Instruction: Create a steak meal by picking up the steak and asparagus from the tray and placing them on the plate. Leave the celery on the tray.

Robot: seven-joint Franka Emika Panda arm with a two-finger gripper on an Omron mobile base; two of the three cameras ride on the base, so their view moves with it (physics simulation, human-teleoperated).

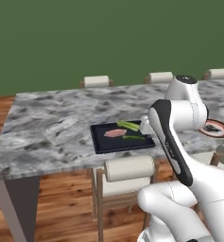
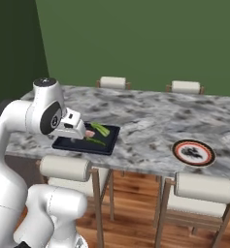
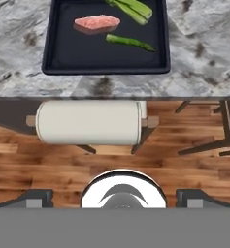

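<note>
Flat black tray (image 3: 56, 43) on veined grey marble, mottled pink steak (image 3: 97, 23), gripper (image 3: 114, 197) spread wide

On the tray (image 3: 56, 53), the steak (image 3: 97, 23) lies to the left of the celery (image 3: 131, 9) and asparagus (image 3: 131, 42).

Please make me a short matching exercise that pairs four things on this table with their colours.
Things:
1. steak
2. asparagus
3. celery
4. tray

Colours:
A. black
B. light yellow-green
C. pale pink with reddish mottling
D. dark green

Pairs: 1-C, 2-D, 3-B, 4-A
</note>
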